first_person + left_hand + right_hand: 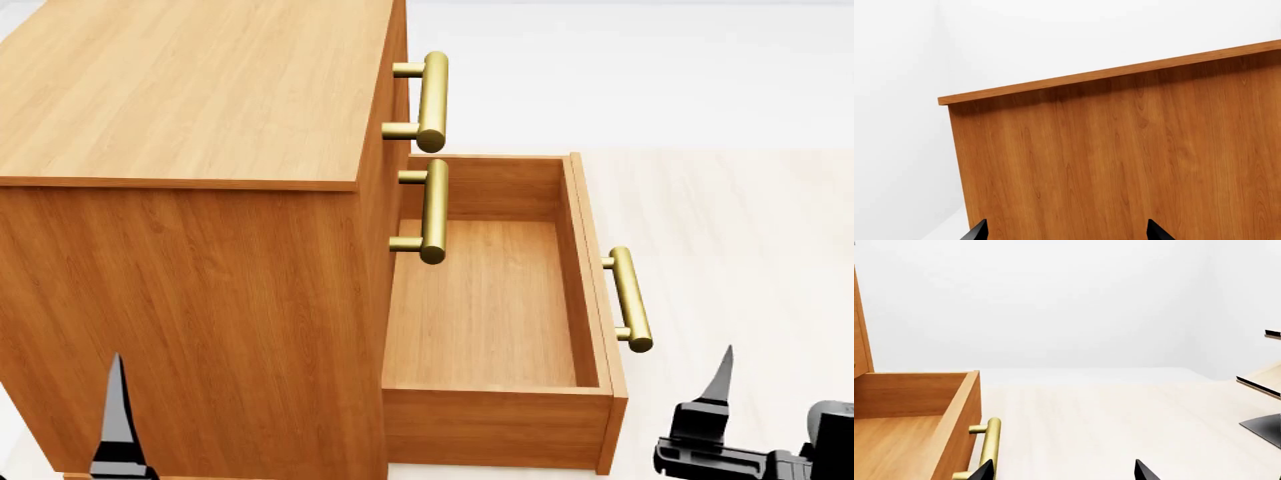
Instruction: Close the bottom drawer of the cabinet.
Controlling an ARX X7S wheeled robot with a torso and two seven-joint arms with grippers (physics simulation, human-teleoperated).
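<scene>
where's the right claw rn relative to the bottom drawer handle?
In the head view, the black right claw sits at the lower right, just beyond the brass bar handle of the pulled-out honey-brown wooden bottom drawer, not touching it.

You see the tall honey-brown wood-grain cabinet (200, 270), its open matching bottom drawer (487, 310) with brass bar handle (630, 298), pale plank-patterned floor (1121, 415).

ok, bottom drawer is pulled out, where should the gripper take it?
Judgement: the brass handle on the bottom drawer's front. It stands proud on two posts, facing away from the cabinet. Come from that front side with the right gripper, nearest and open.
</scene>
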